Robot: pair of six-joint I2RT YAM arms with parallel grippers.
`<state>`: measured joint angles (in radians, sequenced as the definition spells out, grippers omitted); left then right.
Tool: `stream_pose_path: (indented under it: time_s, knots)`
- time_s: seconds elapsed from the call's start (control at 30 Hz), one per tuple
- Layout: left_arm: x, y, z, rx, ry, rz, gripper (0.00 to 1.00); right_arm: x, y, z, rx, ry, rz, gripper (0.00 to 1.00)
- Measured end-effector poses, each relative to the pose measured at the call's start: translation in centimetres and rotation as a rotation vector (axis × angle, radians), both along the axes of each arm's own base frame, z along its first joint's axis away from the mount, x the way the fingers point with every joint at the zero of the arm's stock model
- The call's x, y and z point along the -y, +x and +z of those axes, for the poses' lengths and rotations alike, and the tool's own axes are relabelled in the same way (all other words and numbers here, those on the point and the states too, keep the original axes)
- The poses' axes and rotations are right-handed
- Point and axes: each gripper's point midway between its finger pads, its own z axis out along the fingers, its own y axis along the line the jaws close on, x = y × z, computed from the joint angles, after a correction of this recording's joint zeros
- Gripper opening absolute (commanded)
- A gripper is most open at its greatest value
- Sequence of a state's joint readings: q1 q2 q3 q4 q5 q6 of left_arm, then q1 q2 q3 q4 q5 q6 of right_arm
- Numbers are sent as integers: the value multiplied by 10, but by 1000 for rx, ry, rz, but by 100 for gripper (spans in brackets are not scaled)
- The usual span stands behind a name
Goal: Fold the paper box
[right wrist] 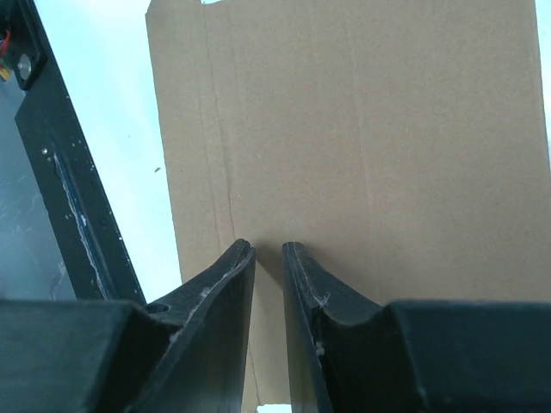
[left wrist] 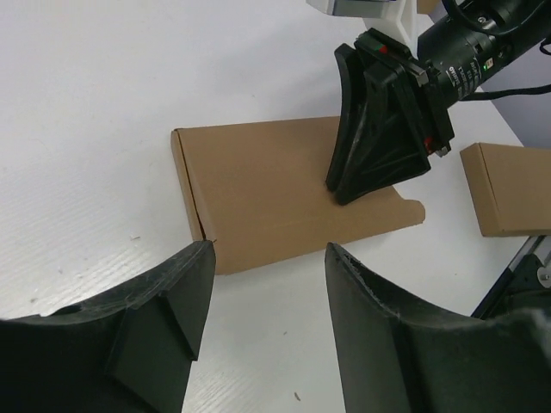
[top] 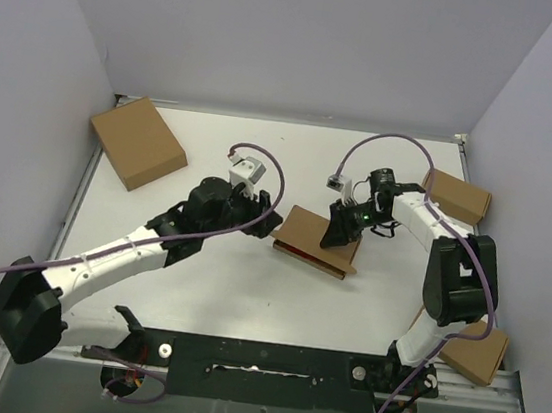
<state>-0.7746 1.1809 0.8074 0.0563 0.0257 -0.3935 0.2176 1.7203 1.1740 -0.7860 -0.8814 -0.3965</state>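
Note:
The flat brown paper box (top: 305,232) lies on the white table at centre. It also shows in the left wrist view (left wrist: 275,185) and fills the right wrist view (right wrist: 370,112). My right gripper (top: 338,236) points down onto the box's right part, jaws almost together with nothing between them, tips resting on the cardboard (right wrist: 268,248). It also shows in the left wrist view (left wrist: 344,191). My left gripper (top: 267,216) is open and empty, just left of the box's left edge, its fingertips over bare table short of the box (left wrist: 269,249).
A folded brown box (top: 138,141) lies at the back left, another (top: 457,196) at the right behind the right arm, also in the left wrist view (left wrist: 508,189), and a third (top: 475,352) at the near right. A black rail (top: 267,359) runs along the near edge.

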Motion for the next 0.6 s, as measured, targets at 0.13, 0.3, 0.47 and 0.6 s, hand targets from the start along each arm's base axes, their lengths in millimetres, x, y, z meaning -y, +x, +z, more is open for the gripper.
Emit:
stream_pose_path:
  time_s: [0.13,0.3,0.47,0.6]
  knots:
    - [16,14,-17,-81,6,-37,35,1,-1,-11,-6,-35,13,22]
    - [42,26,-51,-204,16,-116,25,4,-2,-30,-45,-85,15,22]
    - [57,28,-83,-304,11,-166,19,7,-3,-41,-67,-115,14,22]
    - [60,27,-112,-391,20,-171,16,7,-4,-44,-76,-117,16,23]
